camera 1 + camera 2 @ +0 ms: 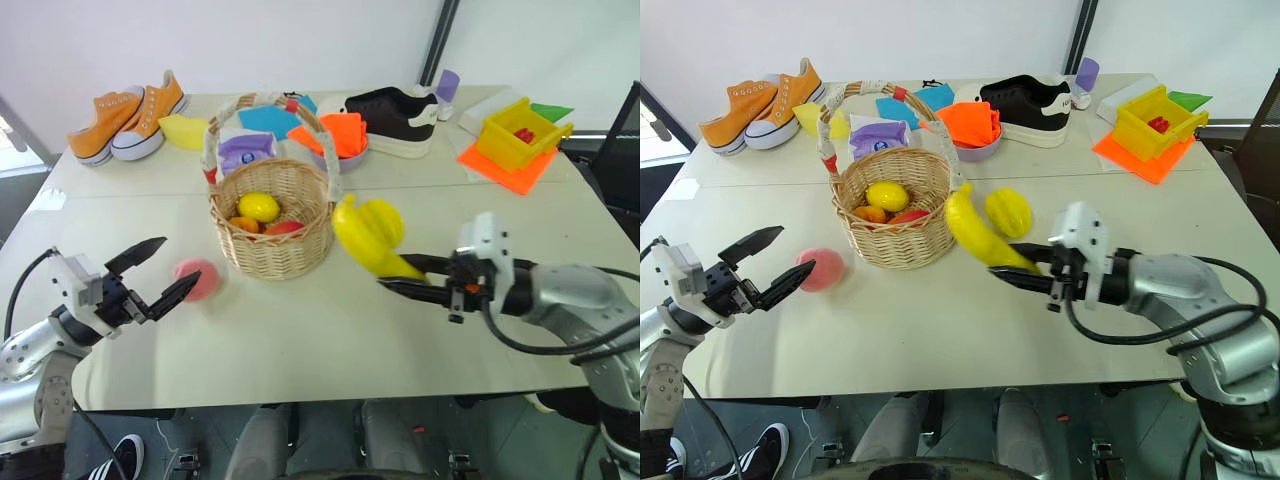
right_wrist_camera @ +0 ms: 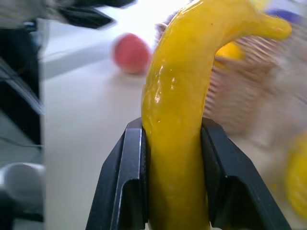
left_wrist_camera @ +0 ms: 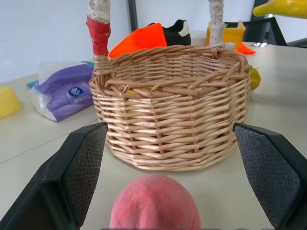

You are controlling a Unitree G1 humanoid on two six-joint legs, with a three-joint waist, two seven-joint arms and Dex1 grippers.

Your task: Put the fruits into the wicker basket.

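Wicker basket (image 1: 890, 215) already holds some fruit. Right hand (image 1: 1025, 275) clamps banana (image 1: 975, 232) beside it; left hand (image 1: 770, 265) gapes empty near peach (image 1: 820, 270); ridged fruit (image 1: 1008, 212) waits on counter (image 1: 940, 330).

No legible text, number or brand on any item. The purple tissue pack (image 3: 64, 91) beside the wicker basket (image 3: 172, 110) carries a round blue-white emblem, lettering unreadable.
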